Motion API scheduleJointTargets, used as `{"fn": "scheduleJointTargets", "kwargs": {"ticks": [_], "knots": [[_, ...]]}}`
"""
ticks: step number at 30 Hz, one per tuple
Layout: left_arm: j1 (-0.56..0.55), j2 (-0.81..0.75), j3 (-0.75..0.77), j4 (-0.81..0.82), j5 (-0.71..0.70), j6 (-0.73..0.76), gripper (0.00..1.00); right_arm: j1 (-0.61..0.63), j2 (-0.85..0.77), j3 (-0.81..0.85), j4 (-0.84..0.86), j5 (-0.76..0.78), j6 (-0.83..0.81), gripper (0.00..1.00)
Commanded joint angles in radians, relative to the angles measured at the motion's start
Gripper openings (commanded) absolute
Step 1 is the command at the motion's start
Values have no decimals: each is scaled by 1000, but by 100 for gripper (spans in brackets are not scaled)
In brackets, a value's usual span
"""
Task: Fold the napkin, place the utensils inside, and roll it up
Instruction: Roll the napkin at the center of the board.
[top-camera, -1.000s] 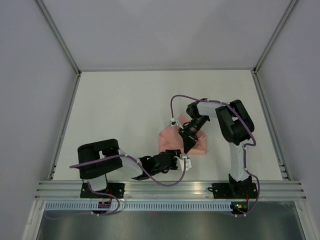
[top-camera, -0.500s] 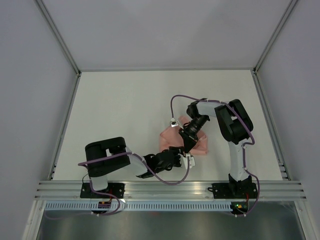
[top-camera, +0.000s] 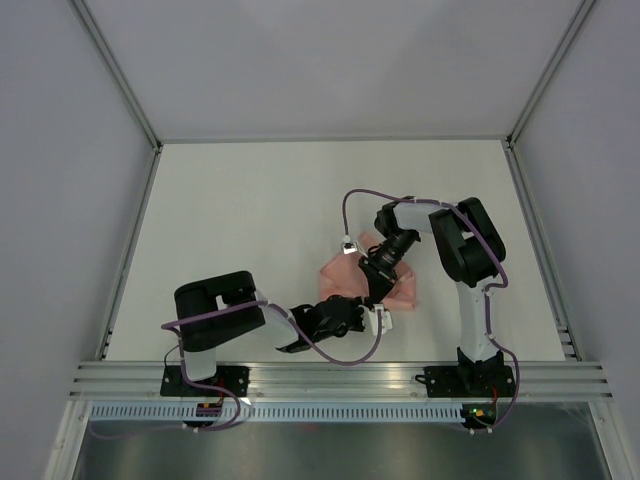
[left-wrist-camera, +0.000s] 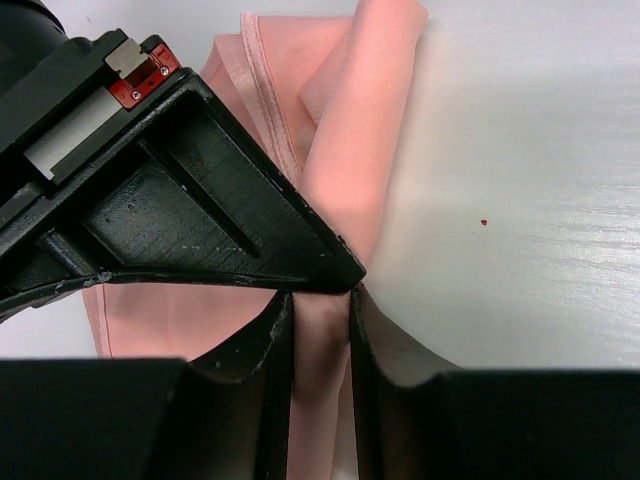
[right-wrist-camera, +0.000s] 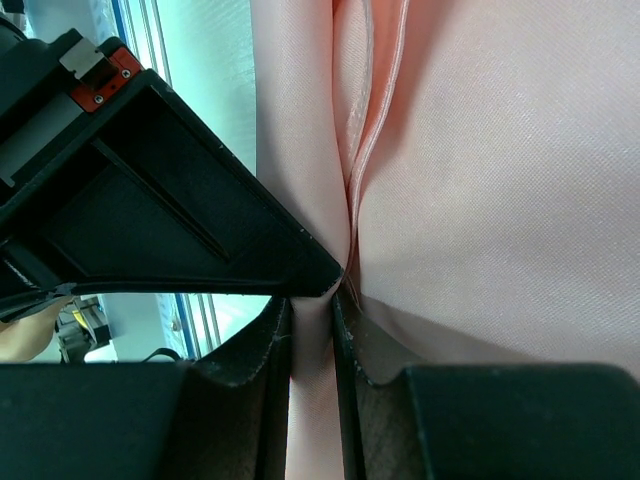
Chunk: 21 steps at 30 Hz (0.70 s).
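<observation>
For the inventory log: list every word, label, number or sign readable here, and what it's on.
None readable.
The napkin is plain.
The red tab on the left gripper shows only screws, no legible text.

The right gripper (right-wrist-camera: 312, 300) pinches a narrow fold of the napkin (right-wrist-camera: 480, 180) between its fingertips; pink cloth spreads ahead and rightward.
</observation>
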<state>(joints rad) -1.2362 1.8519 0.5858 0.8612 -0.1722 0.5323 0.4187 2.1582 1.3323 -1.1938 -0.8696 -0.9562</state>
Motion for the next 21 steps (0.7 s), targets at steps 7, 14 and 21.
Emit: {"fn": "scheduleJointTargets", "kwargs": {"ticks": [7, 14, 21], "knots": [[69, 23, 22, -221, 132, -141, 2, -6, 35, -31, 172, 159, -55, 18], [136, 3, 37, -294, 310, -227, 2, -32, -60, -53, 238, 130, 5, 45], [207, 13, 75, -356, 443, -299, 2, -124, -216, -45, 275, 63, 69, 52]]}}
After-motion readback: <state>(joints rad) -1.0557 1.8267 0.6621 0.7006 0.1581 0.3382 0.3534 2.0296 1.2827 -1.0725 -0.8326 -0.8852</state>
